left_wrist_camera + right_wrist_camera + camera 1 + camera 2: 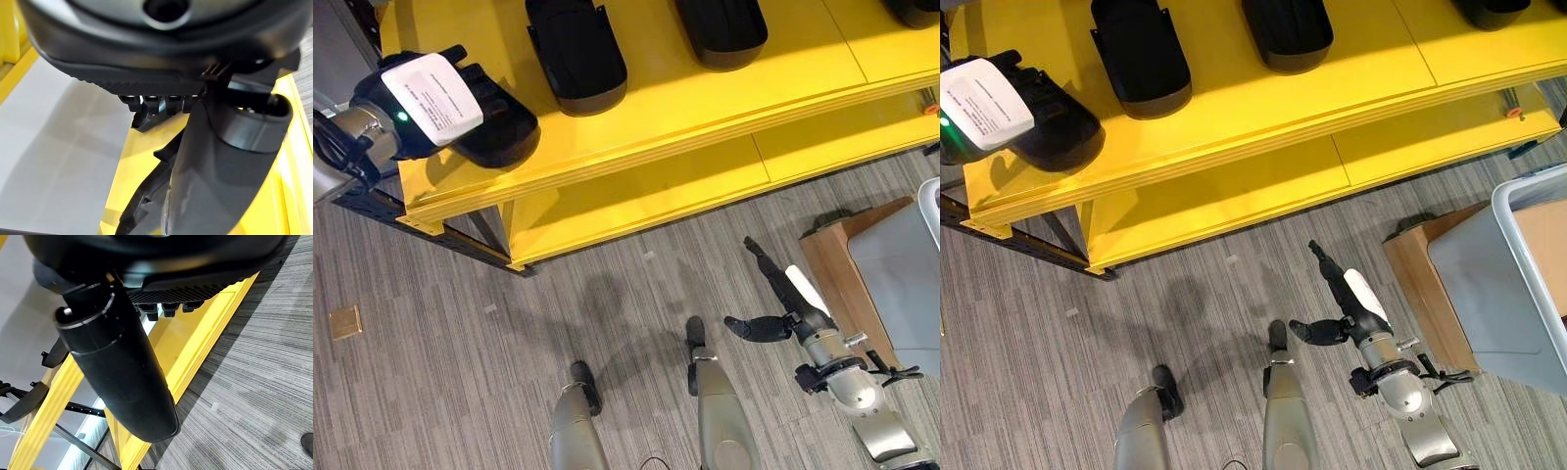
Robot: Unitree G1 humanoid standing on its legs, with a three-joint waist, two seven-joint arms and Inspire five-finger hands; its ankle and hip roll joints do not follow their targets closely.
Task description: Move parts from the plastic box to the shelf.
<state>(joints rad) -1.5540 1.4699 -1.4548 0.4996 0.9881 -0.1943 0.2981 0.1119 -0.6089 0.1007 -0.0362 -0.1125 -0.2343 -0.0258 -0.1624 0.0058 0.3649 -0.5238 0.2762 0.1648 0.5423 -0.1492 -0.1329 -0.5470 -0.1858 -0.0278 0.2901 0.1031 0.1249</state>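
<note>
Yellow shelf [705,108]: my left hand [421,103] releasing black moulded plastic part [504,132] at left corner; right hand [783,294] slack-fingered, empty, over floor.

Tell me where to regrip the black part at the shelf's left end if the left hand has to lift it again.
Probably from above, across its narrow width at the end nearest the shelf's left edge. The black part lies flat on the yellow shelf with its rounded end toward the front; the left hand is over the other end. The neighbouring part lies apart.

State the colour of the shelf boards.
Bright yellow shelf boards, clearest in the left eye view.
</note>
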